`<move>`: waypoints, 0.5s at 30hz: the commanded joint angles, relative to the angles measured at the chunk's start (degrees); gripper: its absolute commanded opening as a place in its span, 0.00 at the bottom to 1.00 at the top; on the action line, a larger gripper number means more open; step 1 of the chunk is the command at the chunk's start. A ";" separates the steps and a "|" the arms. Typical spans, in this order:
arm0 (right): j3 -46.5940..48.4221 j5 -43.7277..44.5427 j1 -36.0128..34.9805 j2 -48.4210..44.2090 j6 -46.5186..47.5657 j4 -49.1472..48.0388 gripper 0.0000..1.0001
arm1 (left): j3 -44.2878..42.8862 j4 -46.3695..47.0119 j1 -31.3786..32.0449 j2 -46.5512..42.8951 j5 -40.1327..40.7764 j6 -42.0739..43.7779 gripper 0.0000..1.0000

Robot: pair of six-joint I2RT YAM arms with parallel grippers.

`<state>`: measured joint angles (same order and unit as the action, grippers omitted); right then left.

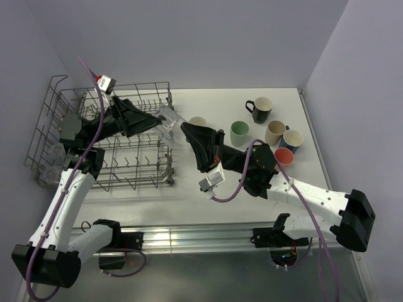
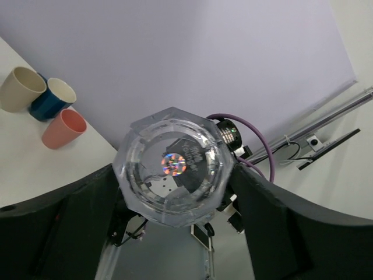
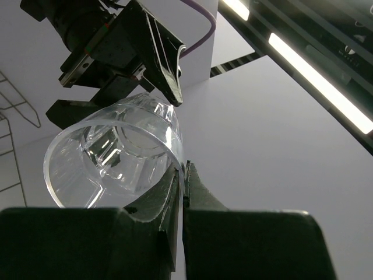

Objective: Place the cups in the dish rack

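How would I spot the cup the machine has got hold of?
Find the grey wire dish rack on the left of the table. Just off its right end, the right tool grips a clear glass tumbler. It alone is held in the air; the coloured mugs stand further right.

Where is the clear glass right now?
Top view, left of centre: the glass is held by the right gripper, at the rack's right end, left of the mugs.
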<state>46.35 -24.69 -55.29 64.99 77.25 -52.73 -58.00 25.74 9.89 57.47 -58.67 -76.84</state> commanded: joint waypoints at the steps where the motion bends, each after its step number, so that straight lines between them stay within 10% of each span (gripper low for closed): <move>1: 1.99 0.78 -0.79 -0.04 0.88 -3.08 0.00 | -1.94 0.72 0.39 -1.22 0.40 1.60 0.83; 9: 1.55 1.83 -1.14 -0.13 0.18 -3.08 0.04 | -1.50 0.98 0.39 -2.01 1.37 2.74 0.31; 15: 1.38 7.01 -1.05 -0.65 -0.35 -0.36 0.66 | -11.76 -19.59 -3.73 -2.28 5.93 23.15 0.00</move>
<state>46.39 -21.56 -56.03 65.08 77.28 -52.64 -61.14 18.02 8.75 56.82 -57.25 -68.36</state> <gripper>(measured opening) 0.582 0.685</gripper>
